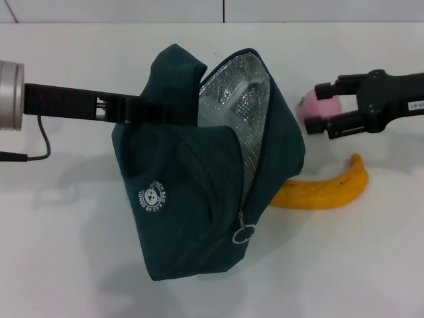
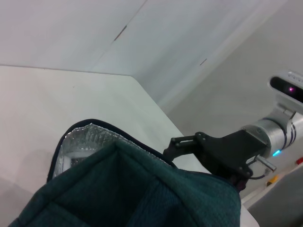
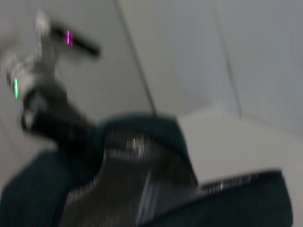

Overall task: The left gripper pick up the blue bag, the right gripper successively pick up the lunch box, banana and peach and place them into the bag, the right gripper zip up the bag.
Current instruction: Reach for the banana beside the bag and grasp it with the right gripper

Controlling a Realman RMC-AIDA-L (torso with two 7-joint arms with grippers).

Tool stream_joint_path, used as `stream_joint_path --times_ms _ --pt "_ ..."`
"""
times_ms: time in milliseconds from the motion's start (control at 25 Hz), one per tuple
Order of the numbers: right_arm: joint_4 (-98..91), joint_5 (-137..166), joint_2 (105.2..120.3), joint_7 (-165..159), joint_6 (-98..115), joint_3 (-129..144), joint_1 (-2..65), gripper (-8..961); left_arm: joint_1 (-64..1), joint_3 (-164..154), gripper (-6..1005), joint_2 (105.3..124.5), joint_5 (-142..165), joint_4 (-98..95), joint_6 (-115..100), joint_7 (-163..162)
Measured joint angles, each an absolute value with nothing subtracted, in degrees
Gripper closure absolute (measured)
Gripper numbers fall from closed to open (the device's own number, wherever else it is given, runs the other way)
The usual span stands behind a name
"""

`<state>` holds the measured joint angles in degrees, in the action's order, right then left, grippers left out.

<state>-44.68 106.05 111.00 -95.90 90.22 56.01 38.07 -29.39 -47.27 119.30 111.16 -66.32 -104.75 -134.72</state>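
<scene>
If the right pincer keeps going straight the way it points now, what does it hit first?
Probably the blue bag, at its open foil-lined side. The right pincer points that way over the peach, though depth is uncertain.

The blue bag [image 1: 205, 192] gaped wide, its foil-lined mouth facing the right gripper [image 1: 320, 109]. The lunch box [image 1: 232, 99] possibly filled the far end inside. The peach [image 1: 317, 109] and banana [image 1: 324, 189] lay just beside the opening.
</scene>
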Motion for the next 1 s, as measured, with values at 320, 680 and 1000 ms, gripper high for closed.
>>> stream_joint_path --times_ms 320,680,1000 --pt "-56.0 121.8 111.39 -104.3 96.8 57.2 43.9 79 -29.0 -47.3 962 119.44 110.7 -66.3 -104.6 -135.0" --pt "-66.6 129.2 111.87 -111.1 103.0 60.2 48.4 80 -27.2 -47.2 962 119.42 109.6 -66.1 -104.5 -131.3" --pt "-67.3 133.5 112.62 -114.5 103.6 63.8 50.5 80 -24.6 -45.3 962 119.19 110.1 -65.7 -104.4 -129.6"
